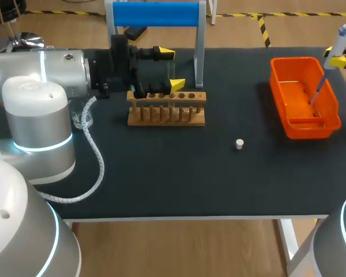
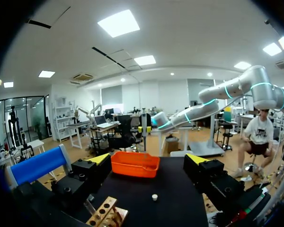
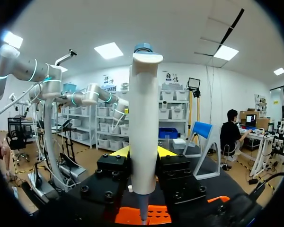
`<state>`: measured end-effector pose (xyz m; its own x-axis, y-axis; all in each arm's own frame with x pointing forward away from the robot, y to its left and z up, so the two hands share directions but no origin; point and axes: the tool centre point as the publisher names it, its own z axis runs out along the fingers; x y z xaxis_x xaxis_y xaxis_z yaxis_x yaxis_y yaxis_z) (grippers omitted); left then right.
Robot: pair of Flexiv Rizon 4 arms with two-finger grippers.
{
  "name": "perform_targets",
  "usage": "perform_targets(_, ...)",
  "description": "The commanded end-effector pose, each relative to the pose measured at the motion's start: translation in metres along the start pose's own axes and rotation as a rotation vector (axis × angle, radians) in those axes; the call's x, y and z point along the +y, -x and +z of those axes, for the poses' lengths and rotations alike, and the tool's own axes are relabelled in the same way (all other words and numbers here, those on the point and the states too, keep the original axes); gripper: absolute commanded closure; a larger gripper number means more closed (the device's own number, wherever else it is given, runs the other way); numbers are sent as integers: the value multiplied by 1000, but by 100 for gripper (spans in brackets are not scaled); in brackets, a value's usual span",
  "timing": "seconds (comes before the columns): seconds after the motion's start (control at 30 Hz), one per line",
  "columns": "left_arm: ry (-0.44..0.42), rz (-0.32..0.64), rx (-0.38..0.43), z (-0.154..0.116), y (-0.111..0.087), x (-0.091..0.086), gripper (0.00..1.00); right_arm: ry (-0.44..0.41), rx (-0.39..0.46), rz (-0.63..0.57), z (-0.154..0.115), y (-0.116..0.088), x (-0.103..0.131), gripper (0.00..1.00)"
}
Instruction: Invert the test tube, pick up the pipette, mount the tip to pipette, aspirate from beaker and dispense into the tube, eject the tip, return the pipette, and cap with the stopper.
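Note:
My right gripper (image 1: 338,57) is shut on the white pipette (image 1: 333,55), held upright above the orange bin (image 1: 304,124). Its thin lower end (image 1: 317,92) points down into the bin. In the right wrist view the pipette (image 3: 143,118) stands between the yellow fingertips (image 3: 120,152), with the bin (image 3: 156,215) below. My left gripper (image 1: 170,69) is wide open well above the wooden tube rack (image 1: 167,109), where a clear tube (image 1: 172,78) seems to stand below its fingers. The small white stopper (image 1: 239,143) lies on the mat, and in the left wrist view the stopper (image 2: 154,197) lies ahead of the gripper (image 2: 148,161).
A blue-topped pipette stand (image 1: 155,14) rises behind the rack. A glass beaker (image 1: 83,119) sits by my left arm's cable. The table's front edge (image 1: 179,218) runs below the black mat (image 1: 179,179).

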<state>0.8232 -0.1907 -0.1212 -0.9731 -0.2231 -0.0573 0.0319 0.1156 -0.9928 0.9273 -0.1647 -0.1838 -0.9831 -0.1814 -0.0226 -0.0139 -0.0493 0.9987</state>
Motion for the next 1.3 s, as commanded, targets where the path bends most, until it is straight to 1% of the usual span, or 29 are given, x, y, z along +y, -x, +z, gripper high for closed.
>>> perform_targets(0.03, -4, 1, -5, 1, -1, 1, 0, -4, -2, 0, 0, -1, 1, 100)
perform_targets(0.9, -4, 1, -5, 1, -1, 1, 0, -4, -2, 0, 0, -1, 1, 100)
perform_targets(1.0, 26, -2, -13, 24, -1, -11, 0, -4, -2, 0, 0, -1, 1, 100)
perform_targets(1.2, 85, -7, -17, 79, -6, -37, 0, -4, -2, 0, 0, -1, 1, 100)
perform_targets(1.27, 114, -26, -13, 97, -7, -42, 0, -4, -2, 0, 0, -1, 1, 100)
perform_targets(1.3, 110, -25, -18, 105, -8, -44, 0, -4, -2, 0, 0, -1, 1, 100)
